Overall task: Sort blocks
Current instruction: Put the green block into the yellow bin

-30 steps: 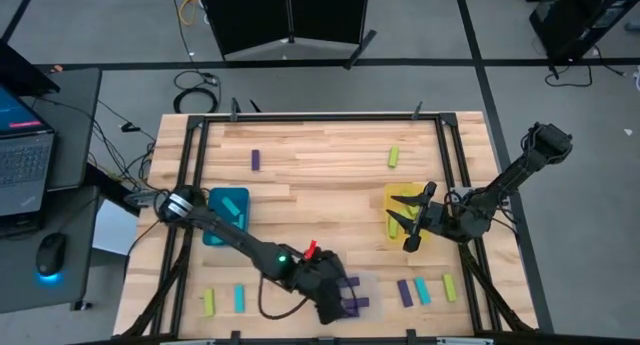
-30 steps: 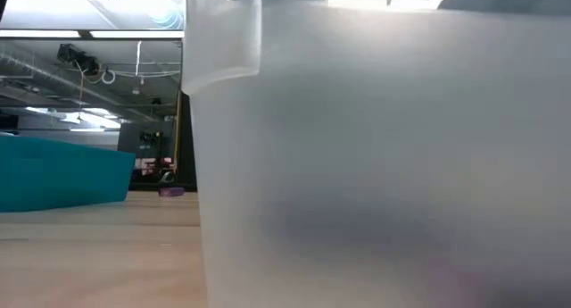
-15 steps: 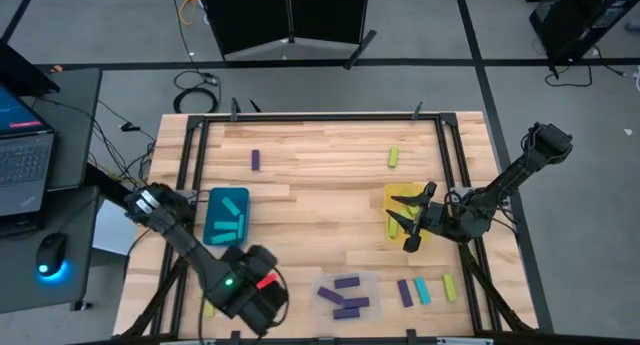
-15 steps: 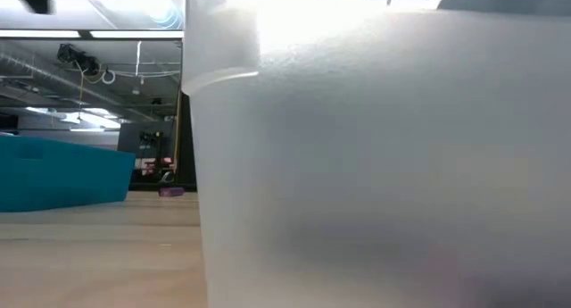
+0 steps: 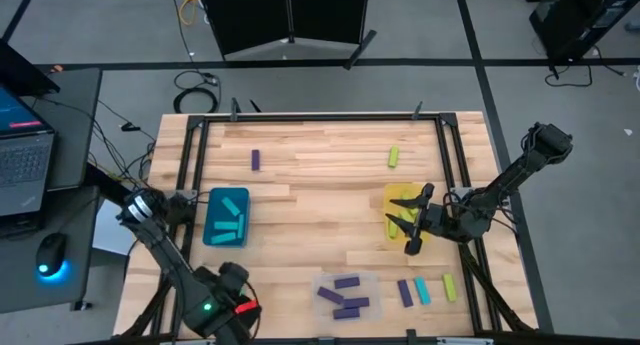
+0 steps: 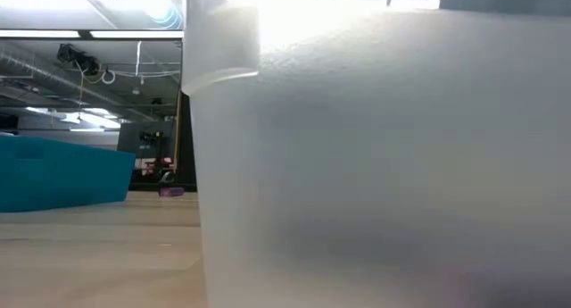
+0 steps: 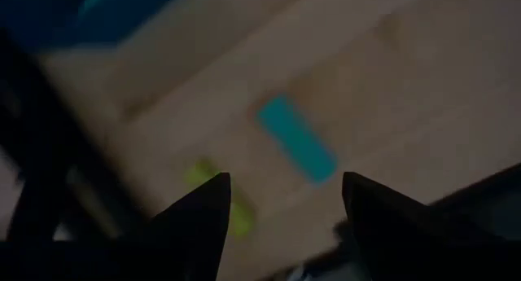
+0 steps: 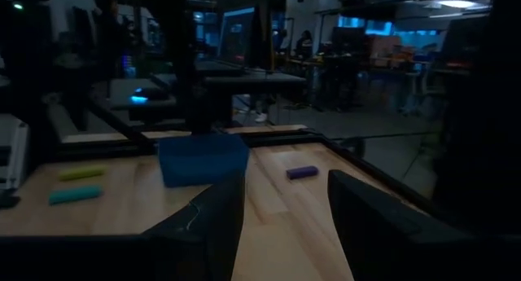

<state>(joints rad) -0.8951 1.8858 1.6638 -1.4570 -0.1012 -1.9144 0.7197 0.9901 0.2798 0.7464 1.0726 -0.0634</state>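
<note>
My left gripper hangs open, pointing down, over the table's near left corner. Below it a cyan block and a yellow-green block lie flat on the wood, and its fingers are clear of both. My right gripper is held level and open above the yellow bin, with nothing between its fingers. Four purple blocks lie in the clear bin. The teal bin holds several cyan blocks.
A purple block and a yellow-green block lie loose near the far edge. A purple, a cyan and a yellow-green block lie at the near right. The clear bin's wall fills most of the low view.
My left gripper has swung from above the clear bin along the near edge toward the table's left, turning about as it went. The purple blocks in the clear bin now show uncovered. My right arm has kept still.
</note>
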